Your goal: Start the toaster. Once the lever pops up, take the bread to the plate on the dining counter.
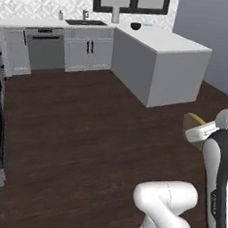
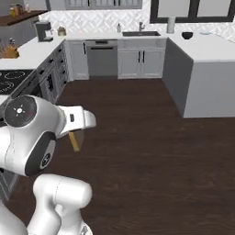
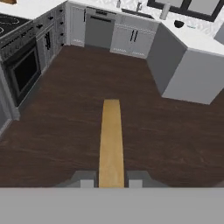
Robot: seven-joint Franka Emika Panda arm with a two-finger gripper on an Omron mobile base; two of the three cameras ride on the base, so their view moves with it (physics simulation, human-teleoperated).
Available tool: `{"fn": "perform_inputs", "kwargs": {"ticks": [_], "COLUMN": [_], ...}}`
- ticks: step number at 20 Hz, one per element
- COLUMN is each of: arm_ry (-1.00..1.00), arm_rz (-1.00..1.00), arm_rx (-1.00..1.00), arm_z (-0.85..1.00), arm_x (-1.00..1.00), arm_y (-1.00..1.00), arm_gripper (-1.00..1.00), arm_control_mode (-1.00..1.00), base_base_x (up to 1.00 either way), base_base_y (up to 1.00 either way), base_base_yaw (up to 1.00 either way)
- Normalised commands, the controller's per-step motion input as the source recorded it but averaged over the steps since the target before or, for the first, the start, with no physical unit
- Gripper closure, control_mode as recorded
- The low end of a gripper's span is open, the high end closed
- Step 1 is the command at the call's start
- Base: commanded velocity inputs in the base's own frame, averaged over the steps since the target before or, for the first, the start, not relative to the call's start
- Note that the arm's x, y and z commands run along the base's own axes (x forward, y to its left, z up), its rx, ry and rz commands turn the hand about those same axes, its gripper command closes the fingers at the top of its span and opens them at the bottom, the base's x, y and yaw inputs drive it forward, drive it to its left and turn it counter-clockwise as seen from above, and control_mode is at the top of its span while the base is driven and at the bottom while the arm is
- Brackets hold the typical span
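Observation:
My gripper (image 3: 110,181) is shut on the bread (image 3: 110,135), a golden-brown slice seen edge-on that sticks out forward between the two fingertips. From the base cameras, the bread (image 1: 193,120) (image 2: 76,141) hangs at the hand over the dark wood floor, mid-room. The dining counter (image 1: 166,42) (image 2: 206,48) (image 3: 197,43) is the white-topped peninsula ahead, well away from the hand. On its far end, a small pale plate (image 2: 204,33) lies beside a dark bowl (image 2: 187,35) (image 1: 136,26). The toaster is out of view.
A black cooktop and oven (image 3: 22,65) (image 2: 11,80) line the left wall. A dishwasher (image 1: 43,48) and sink (image 1: 85,22) sit along the back counter. Open wood floor (image 1: 85,133) stretches between me and the peninsula.

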Motion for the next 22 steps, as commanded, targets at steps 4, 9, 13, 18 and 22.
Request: {"fn": "perform_inputs", "kwargs": {"ticks": [4, 9, 13, 18, 22], "arm_ry": [0.0, 0.0, 0.0, 0.0, 0.0], "arm_rz": [0.0, 0.0, 0.0, 0.0, 0.0], "arm_rx": [0.0, 0.0, 0.0, 0.0, 0.0], "arm_z": [0.0, 0.0, 0.0, 0.0, 0.0], "arm_x": [0.0, 0.0, 0.0, 0.0, 0.0], "arm_y": [0.0, 0.0, 0.0, 0.0, 0.0], "arm_gripper": [1.0, 1.0, 1.0, 1.0, 1.0], "arm_control_mode": [1.0, 1.0, 1.0, 1.0, 1.0], "base_base_x": [0.85, 1.0, 1.0, 1.0, 1.0], "base_base_y": [0.23, 0.12, 0.04, 0.04, 0.0], "base_base_yaw": [-0.26, -0.17, -0.13, -0.1, -0.07]}}
